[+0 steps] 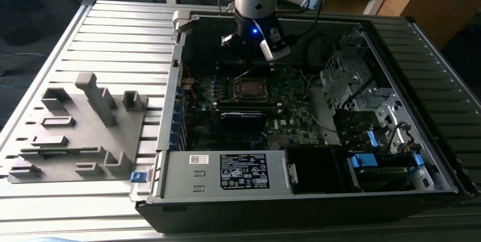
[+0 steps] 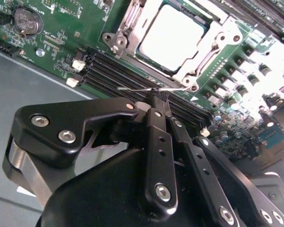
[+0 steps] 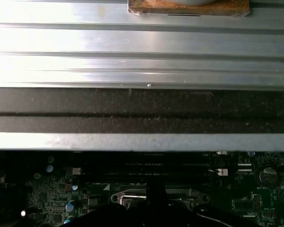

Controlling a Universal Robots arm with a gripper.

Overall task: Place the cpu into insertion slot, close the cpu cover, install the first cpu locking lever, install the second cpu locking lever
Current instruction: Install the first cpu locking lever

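Black gripper [image 2: 159, 99], closed on nothing, tips beside thin silver wire locking lever [image 2: 137, 88]: likely springy, slippery; push near its free end.

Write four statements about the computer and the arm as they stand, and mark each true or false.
1. The cpu lies in the insertion slot. True.
2. The cpu cover stands upright, swung away from the socket. False: it lies flat, framing the cpu's silver top.
3. The gripper hangs over the grey fixture tray outside the case. False: it is inside the open computer case, above the circuit board, with its tips close to a thin wire lever beside the socket.
4. A round coin battery sits on the circuit board. True.
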